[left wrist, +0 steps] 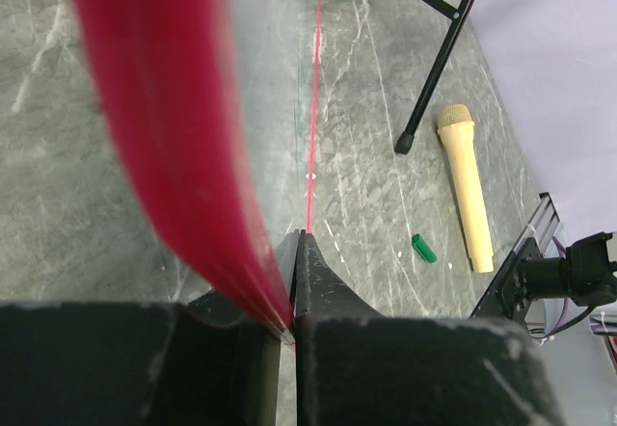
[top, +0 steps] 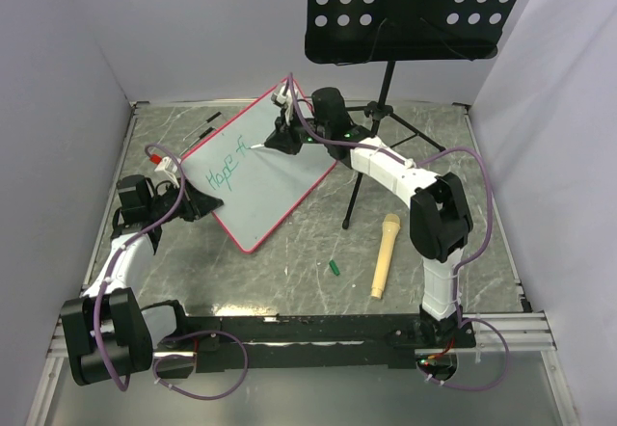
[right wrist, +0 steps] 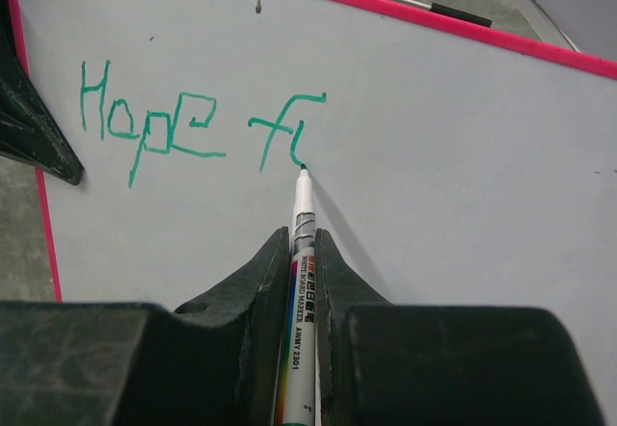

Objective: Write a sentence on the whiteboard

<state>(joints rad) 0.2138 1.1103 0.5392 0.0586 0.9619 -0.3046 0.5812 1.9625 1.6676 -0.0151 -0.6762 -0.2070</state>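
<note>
The whiteboard [top: 260,180] with a pink-red frame lies tilted at the table's middle left. Teal-green writing, the sentence [right wrist: 193,122], reads "Hope f" plus the start of another letter. My right gripper [right wrist: 303,238] is shut on a white marker [right wrist: 301,291]; its green tip touches the board at the end of the last stroke. In the top view that gripper [top: 281,139] sits over the board's upper part. My left gripper [left wrist: 294,248] is shut on the board's red frame [left wrist: 169,127] at the left edge, where the top view shows the left gripper [top: 198,199].
A black music stand [top: 410,12] rises at the back, its tripod legs [top: 362,190] on the table right of the board. A cream toy microphone [top: 383,254] and a small green cap [top: 334,269] lie at front right. A dark-capped marker [top: 166,163] rests behind the board.
</note>
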